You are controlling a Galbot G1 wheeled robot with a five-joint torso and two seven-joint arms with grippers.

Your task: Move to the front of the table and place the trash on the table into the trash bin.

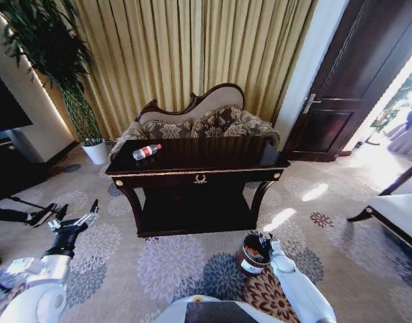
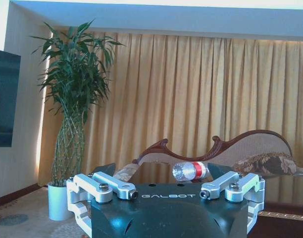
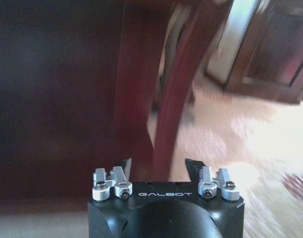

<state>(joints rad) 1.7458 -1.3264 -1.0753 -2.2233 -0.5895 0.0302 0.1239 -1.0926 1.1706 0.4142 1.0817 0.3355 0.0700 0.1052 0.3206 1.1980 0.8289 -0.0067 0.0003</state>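
The dark glossy table (image 1: 260,163) stands straight ahead on the flowered carpet. A clear bottle with a red label and cap (image 1: 147,151) lies on its side near the top's left end, and it appears beyond my left gripper (image 2: 164,173) as the bottle (image 2: 190,170). My left gripper (image 1: 78,219) hangs open, left of the table and higher than its top. The small dark-brown trash bin (image 1: 252,259) sits on the floor in front of the table's right leg, with orange scraps inside. My right gripper (image 1: 266,241) hovers open at the bin's rim; the right wrist view shows this gripper (image 3: 160,166) empty, facing the table leg (image 3: 174,94).
A carved sofa (image 1: 206,121) stands against gold curtains behind the table. A tall plant in a white pot (image 1: 95,151) is at back left, a dark cabinet (image 1: 11,168) at far left, a dark door (image 1: 354,87) at back right, and a pale bench (image 1: 401,212) at right.
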